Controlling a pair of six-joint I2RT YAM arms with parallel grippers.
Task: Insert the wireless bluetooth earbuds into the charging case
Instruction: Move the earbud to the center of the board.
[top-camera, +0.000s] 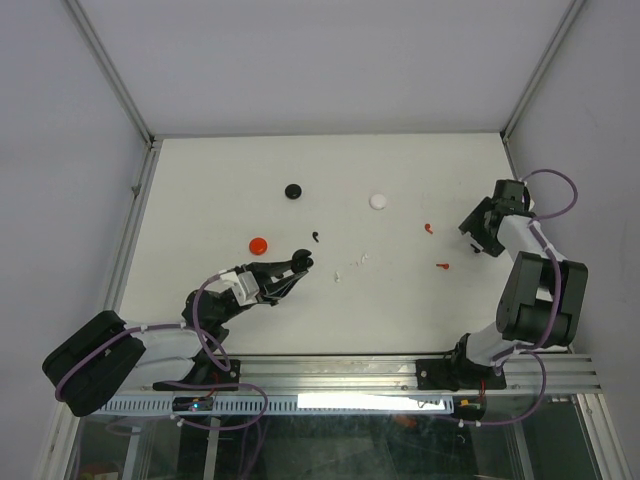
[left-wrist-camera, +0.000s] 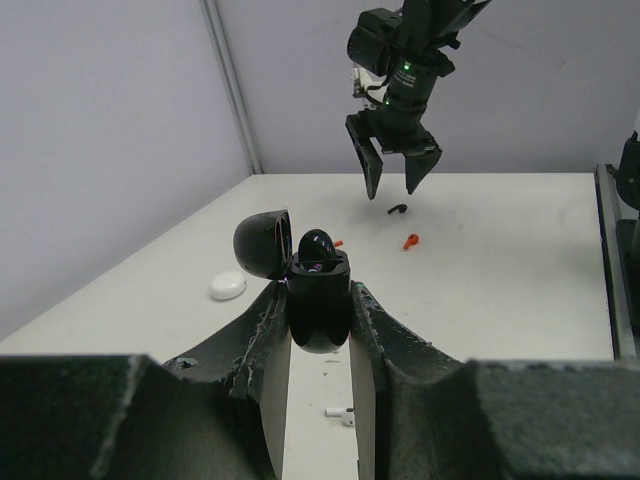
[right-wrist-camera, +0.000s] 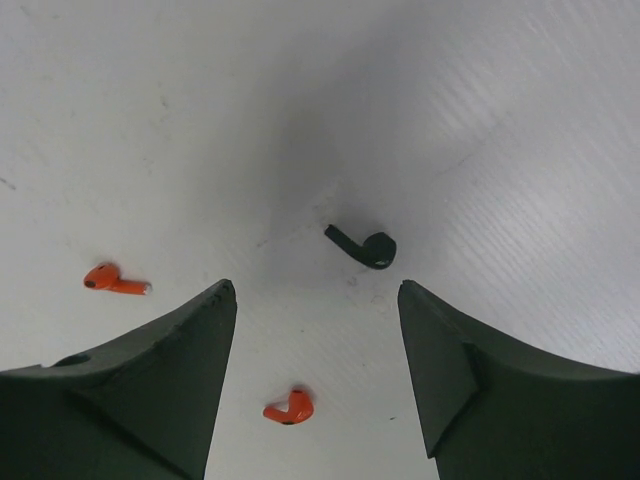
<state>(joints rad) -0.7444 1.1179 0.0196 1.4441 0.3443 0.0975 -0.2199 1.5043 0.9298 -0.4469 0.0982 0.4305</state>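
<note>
My left gripper (top-camera: 299, 263) is shut on the black charging case (left-wrist-camera: 320, 300), whose lid (left-wrist-camera: 262, 245) is open. A black rounded bud (left-wrist-camera: 318, 243) sticks up from the case's opening. My right gripper (top-camera: 480, 238) is open and empty, hovering above a black earbud (right-wrist-camera: 365, 247). Two red earbuds (right-wrist-camera: 290, 408) (right-wrist-camera: 115, 281) lie near it; they also show in the top view (top-camera: 427, 228) (top-camera: 442, 266). Another black earbud (top-camera: 316, 237) lies just beyond my left gripper. Two white earbuds (top-camera: 340, 272) (top-camera: 362, 258) lie mid-table; one shows between my left fingers (left-wrist-camera: 343, 413).
Three round discs lie on the table: black (top-camera: 293, 190), white (top-camera: 378, 201) and red (top-camera: 259, 244). The white table (top-camera: 200, 200) is walled by grey panels at the left, back and right. An aluminium rail (top-camera: 400, 372) runs along the near edge.
</note>
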